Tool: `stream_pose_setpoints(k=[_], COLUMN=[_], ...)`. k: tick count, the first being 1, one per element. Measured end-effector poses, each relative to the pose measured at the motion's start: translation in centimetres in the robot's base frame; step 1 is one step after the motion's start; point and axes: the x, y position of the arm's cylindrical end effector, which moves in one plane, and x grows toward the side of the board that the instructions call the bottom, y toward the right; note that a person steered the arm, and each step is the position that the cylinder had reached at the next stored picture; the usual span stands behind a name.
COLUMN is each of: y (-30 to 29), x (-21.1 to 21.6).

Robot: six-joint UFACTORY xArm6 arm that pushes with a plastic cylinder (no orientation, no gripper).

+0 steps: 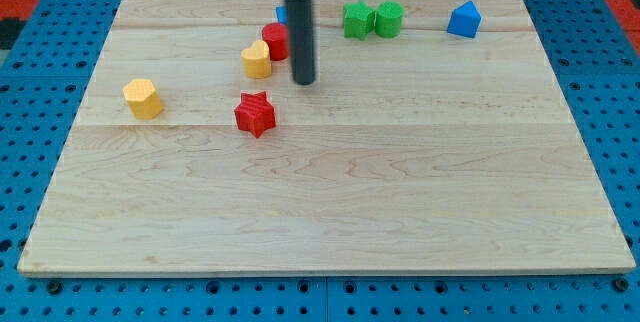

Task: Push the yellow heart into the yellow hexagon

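- Camera view shows my tip (304, 81) down on the wooden board (330, 222), in the upper middle, nearer the top edge than the bottom.
- No fingers on this rig, so nothing opens, closes or grips; the rod only pushes.
- My tip stands just to the view's right of the yellow heart (257, 60) and the red cylinder (276, 41), close to both, with a narrow strip of board showing between tip and heart.
- That heart touches the red cylinder, which sits just above and to its right.
- Far to the left, near the left edge and a little lower, sits the yellow hexagon (143, 98), well apart from the heart.
- Below the heart lies the red star (255, 113), not on the straight line from heart to hexagon as far as I can judge.
- I judge the step in hand as lining up behind the heart; the push has not yet brought it near the hexagon.
- Next move calls for a push leftward and slightly downward, keeping the tip centred on the heart so it does not slip aside or drag the cylinder.
- Count: two yellow, two red.
- Two green blocks (372, 19) stand touching near the top edge, a star and a cylinder.
- One blue block (464, 19) sits toward the top right corner; another blue block (282, 12) peeks from behind the rod.
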Motion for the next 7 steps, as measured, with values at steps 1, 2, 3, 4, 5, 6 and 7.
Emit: stream_pose_setpoints(k=[1, 2, 3, 4, 5, 6, 7], y=[-7.9, -9.1, -8.1, -11.4, -13.4, -14.2, -13.2], x=[-2.6, -2.4, -5.0, -7.0, -3.0, -0.3, 1.7])
